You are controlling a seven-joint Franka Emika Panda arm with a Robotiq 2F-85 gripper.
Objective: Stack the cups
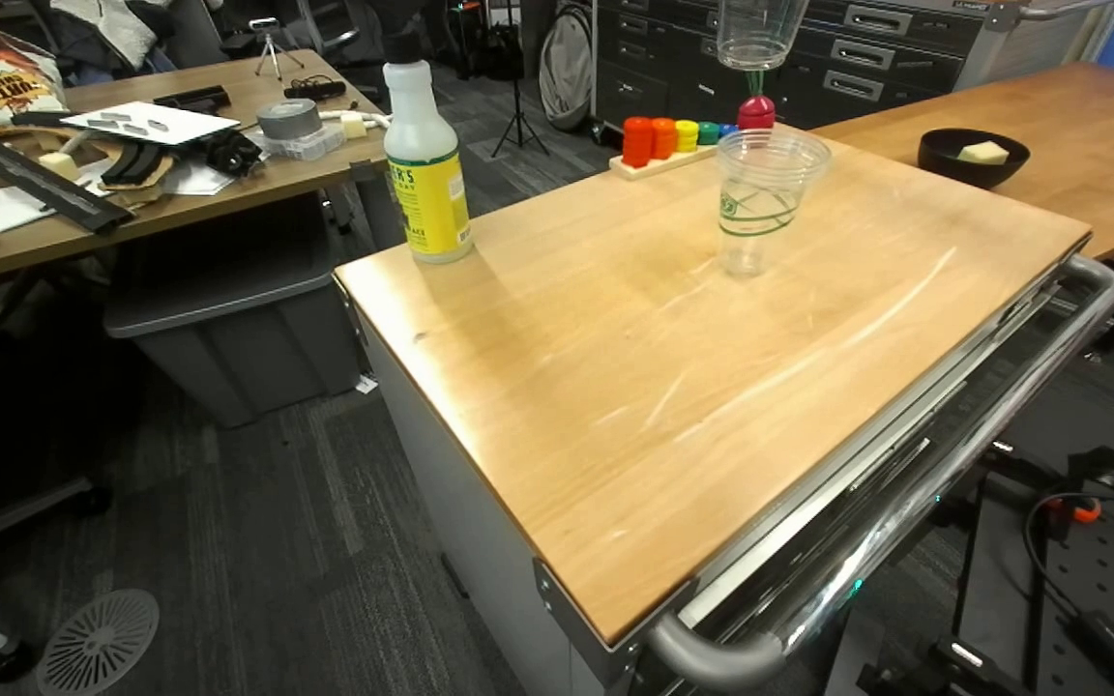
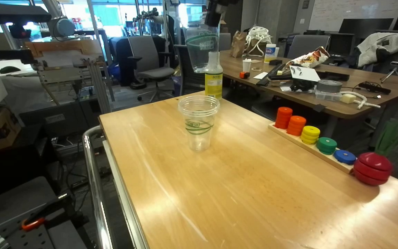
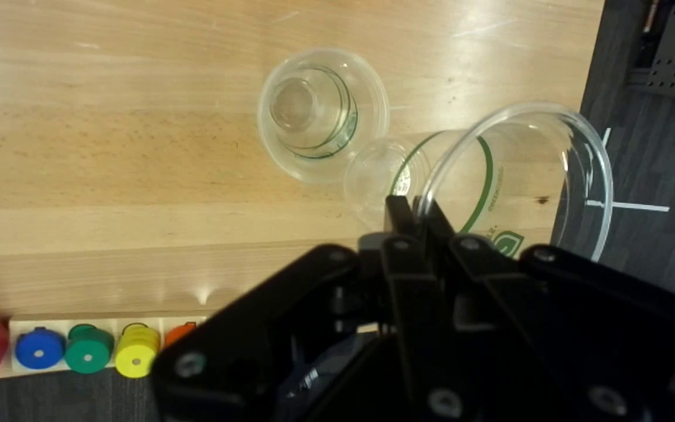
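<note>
— Holding anything in the gripper (image 3: pixel 415 214)?

— Yes, gripping a green-printed clear tumbler (image 3: pixel 507 181) by the rim, narrowed to the thickness of its wall. Held up base-down over the wooden desk (image 2: pixel 219 200).

— And lower down?

— Look well in from all four edges for nested clear tumblers (image 1: pixel 760 208), standing upright, doubled at the rim, apart from the raised one.

— And toward the corners?

— Find a yellow-labelled spray bottle (image 1: pixel 431 193) near a corner of the edge opposite the chrome handle (image 1: pixel 905 507). Along that edge, toward its other corner, see a wooden ring stacker (image 2: pixel 313 148) loaded with orange, yellow, green and blue rings (image 2: pixel 310 134), and just beside its blue end a red radish-shaped toy (image 2: pixel 372 169) with green leaves.
</note>
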